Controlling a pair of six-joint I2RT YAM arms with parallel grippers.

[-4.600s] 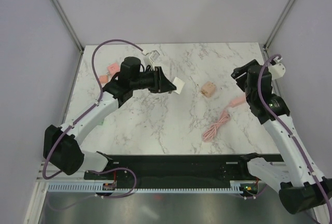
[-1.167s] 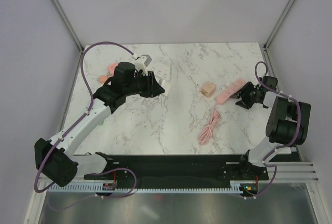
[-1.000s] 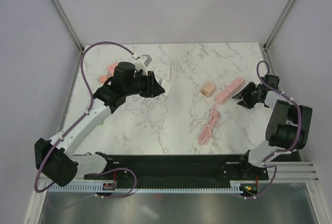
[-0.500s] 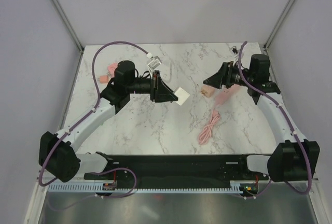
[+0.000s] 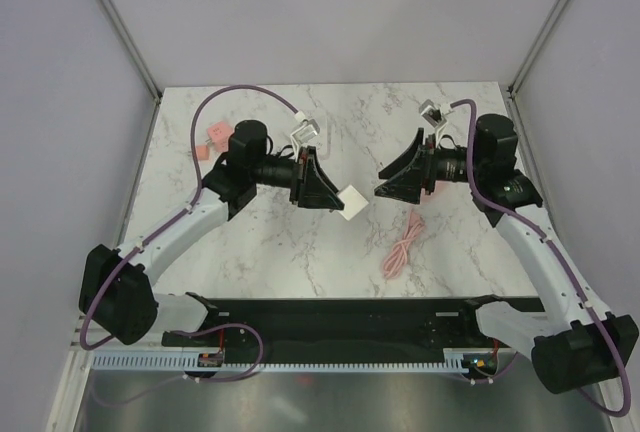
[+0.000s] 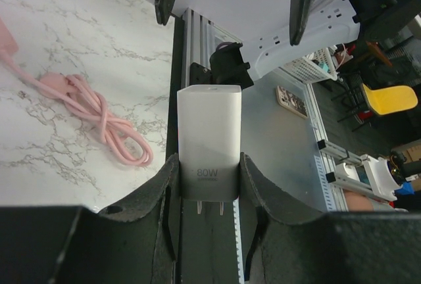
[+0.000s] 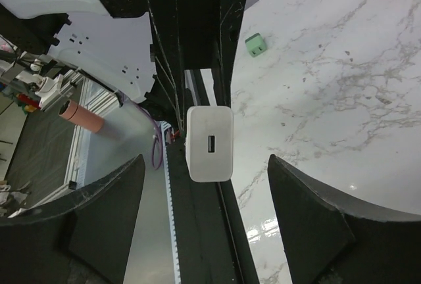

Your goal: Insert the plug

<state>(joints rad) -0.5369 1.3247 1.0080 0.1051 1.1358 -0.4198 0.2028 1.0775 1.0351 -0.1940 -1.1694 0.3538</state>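
Note:
My left gripper (image 5: 337, 197) is shut on a white 80W charger plug (image 5: 353, 201) and holds it above the table's middle. In the left wrist view the plug (image 6: 209, 136) sits between the fingers (image 6: 161, 192) with its two prongs pointing back at the camera. My right gripper (image 5: 383, 190) is open and empty, facing the plug from the right, a short gap away. In the right wrist view the plug's USB face (image 7: 210, 142) shows between the wide-open fingers (image 7: 309, 212). The pink power strip is hidden under my right arm in the top view.
A coiled pink cable (image 5: 402, 247) lies on the marble below the right gripper and also shows in the left wrist view (image 6: 99, 106). Small pink blocks (image 5: 206, 142) sit at the far left. A small green block (image 7: 256, 44) lies on the table.
My right arm has swung from the far right edge to the table's middle and now faces the plug, open. My left arm has carried the plug a little toward my side of the table.

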